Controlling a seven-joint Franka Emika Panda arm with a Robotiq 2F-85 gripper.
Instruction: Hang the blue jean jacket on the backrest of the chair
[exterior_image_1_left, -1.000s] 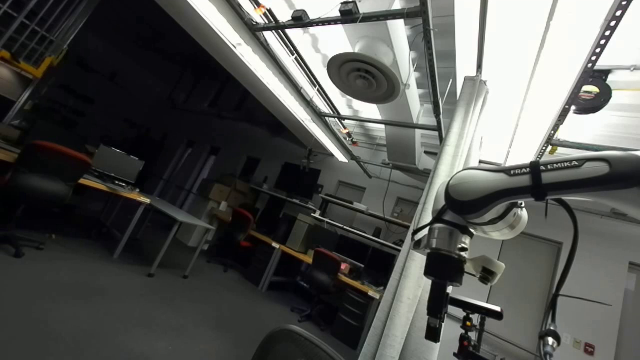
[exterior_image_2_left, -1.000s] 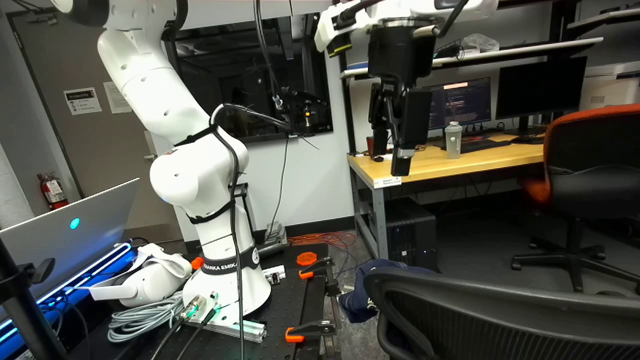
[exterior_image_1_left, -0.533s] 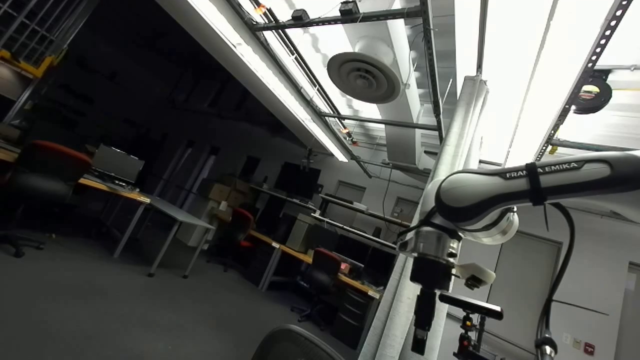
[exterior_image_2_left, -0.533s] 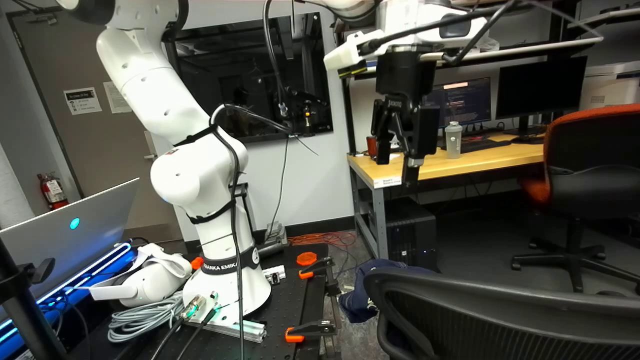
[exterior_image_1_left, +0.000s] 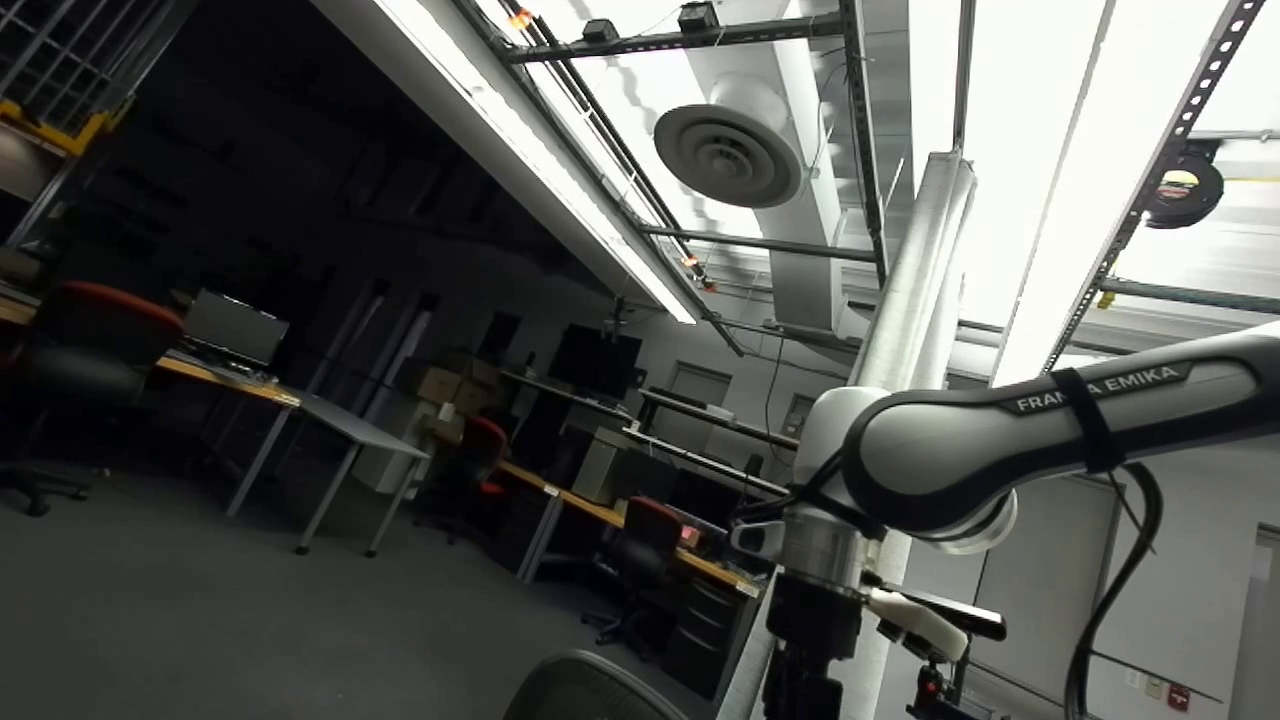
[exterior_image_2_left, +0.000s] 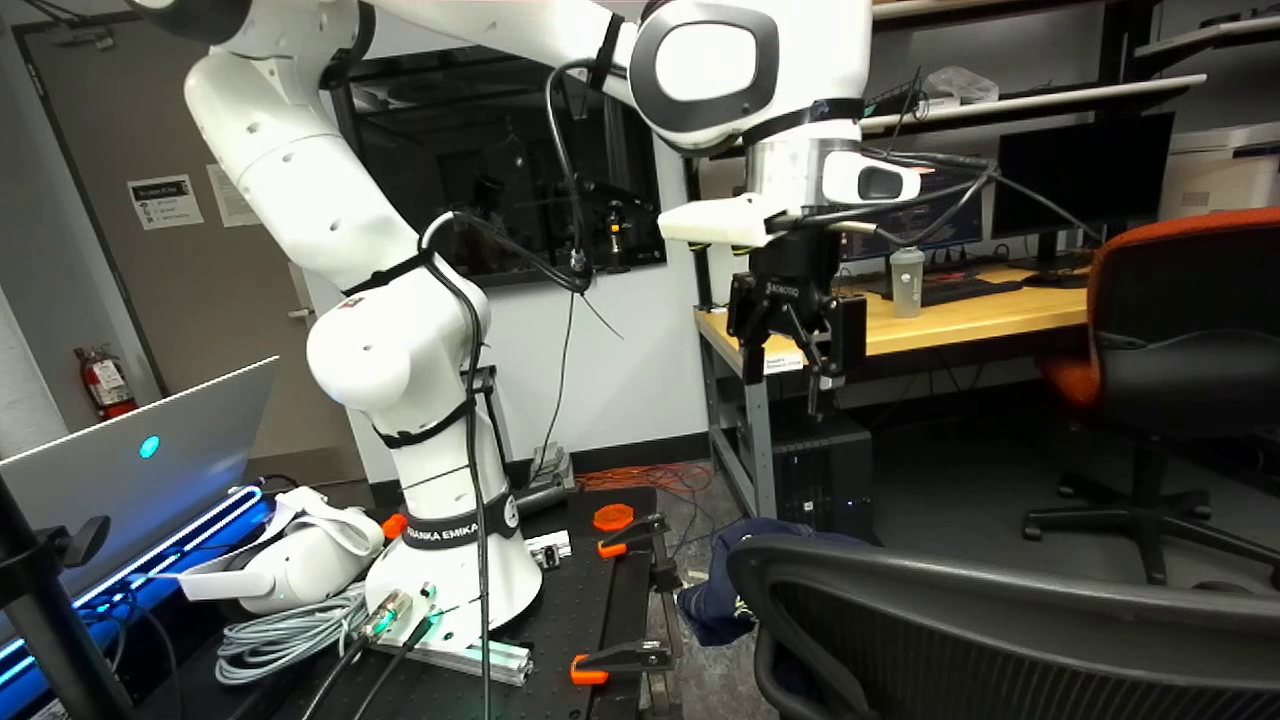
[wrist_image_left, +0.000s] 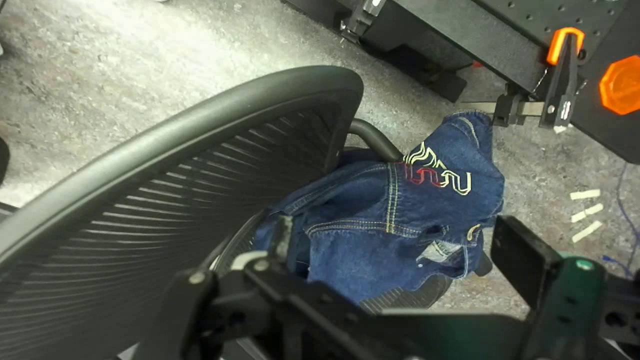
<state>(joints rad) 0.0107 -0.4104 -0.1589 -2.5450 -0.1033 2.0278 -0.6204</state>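
The blue jean jacket (wrist_image_left: 350, 255) lies crumpled on the chair's mesh seat in the wrist view, with red and pale stitched lettering. In an exterior view only part of the jacket (exterior_image_2_left: 718, 590) shows, behind the chair's backrest. The chair's dark curved backrest (wrist_image_left: 220, 115) fills the left of the wrist view. The backrest also shows in both exterior views (exterior_image_1_left: 590, 690) (exterior_image_2_left: 1000, 610). My gripper (wrist_image_left: 395, 237) is open and empty, pointing down above the jacket. In an exterior view the gripper (exterior_image_2_left: 785, 380) hangs well above the jacket and the backrest, touching neither.
A black table (exterior_image_2_left: 560, 650) with orange clamps (wrist_image_left: 565, 47) stands beside the chair. A wooden desk (exterior_image_2_left: 960, 325) with monitors and a bottle is behind the gripper. An orange-backed chair (exterior_image_2_left: 1190, 300) stands farther back. A camera on a stand (exterior_image_1_left: 950, 610) is near the wrist in an exterior view.
The arm has lowered, and my gripper has come down and, in an exterior view, leftward. The gripper stays open. The jacket and the chair have not moved.
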